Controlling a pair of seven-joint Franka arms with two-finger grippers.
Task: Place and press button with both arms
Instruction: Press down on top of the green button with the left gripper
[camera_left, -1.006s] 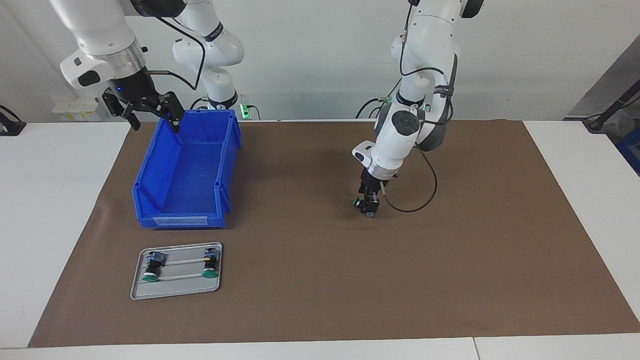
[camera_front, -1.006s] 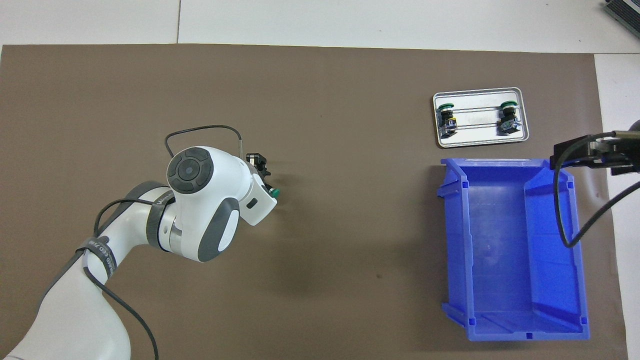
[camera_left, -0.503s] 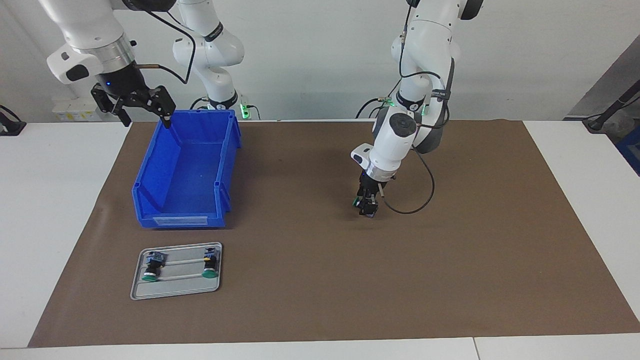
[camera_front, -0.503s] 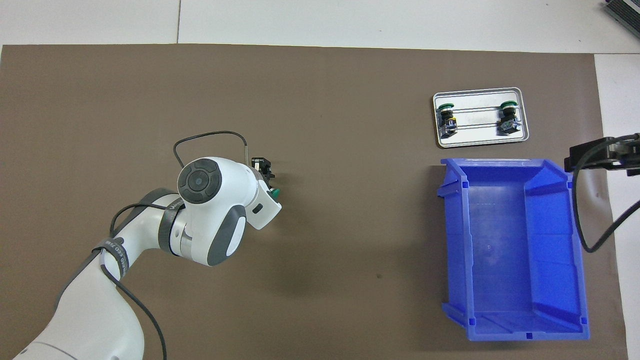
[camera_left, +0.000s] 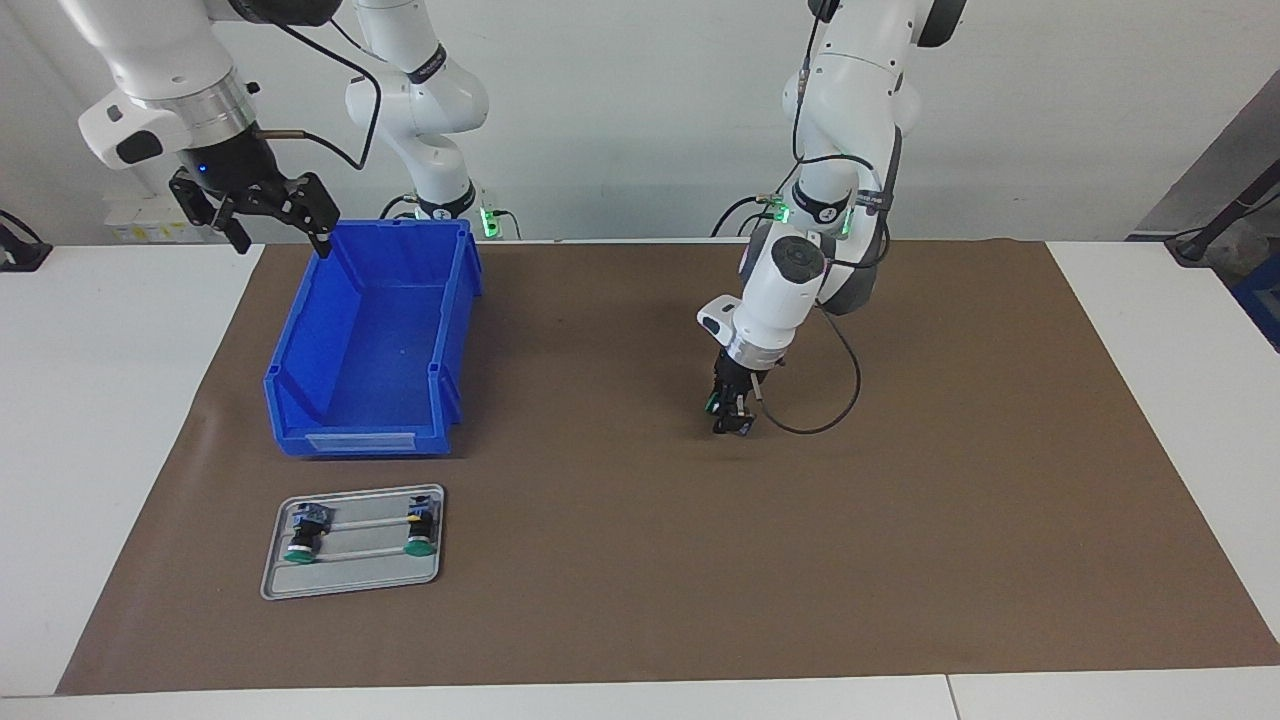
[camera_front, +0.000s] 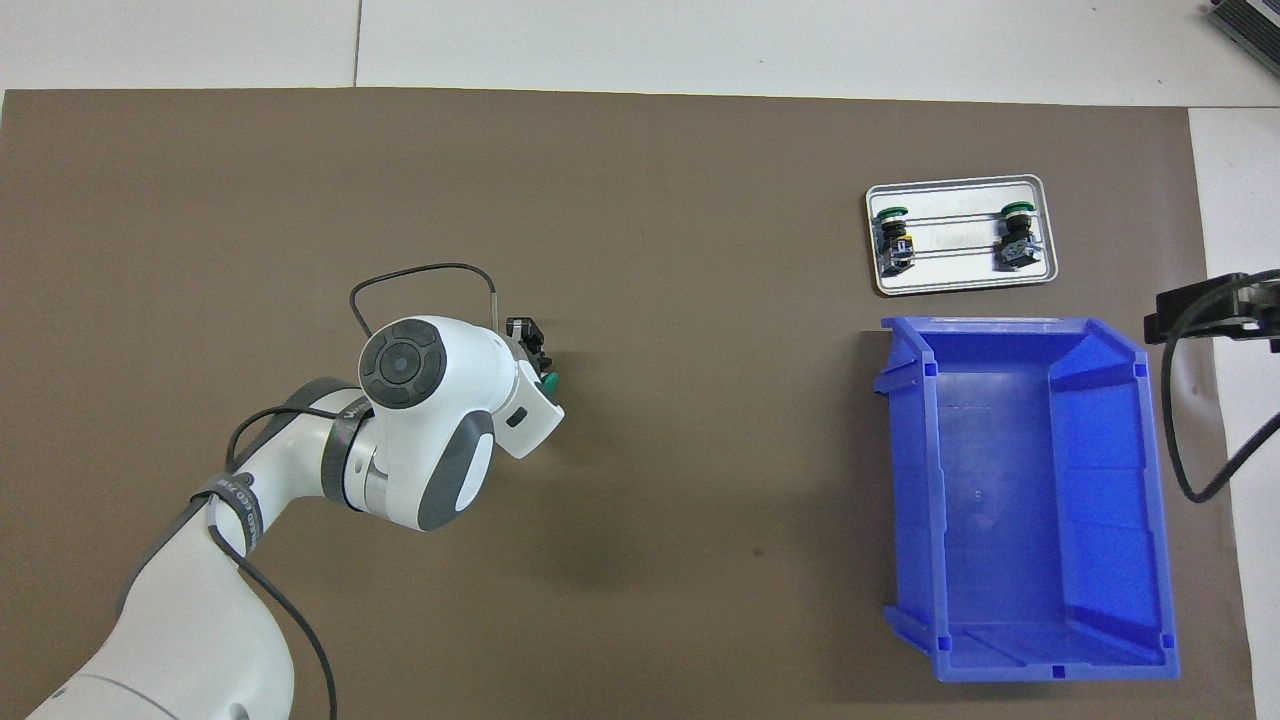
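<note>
While the left gripper (camera_left: 733, 418) is lowering onto the mat (camera_left: 900, 560) mid-table, closing on the button (camera_left: 712, 404), the right gripper (camera_left: 270, 215), fingers spread wide, is retreating off the blue bin (camera_left: 370, 340); grasp prob. imminent, 2nd arm not yet positioned to press.

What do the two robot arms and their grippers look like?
Both arms are glossy white tubes with rounded joints and dark grey round caps. The left arm trails thin black cables; green lights glow near both bases. The right arm has a silver wrist ring. The left gripper and right gripper are black.
</note>
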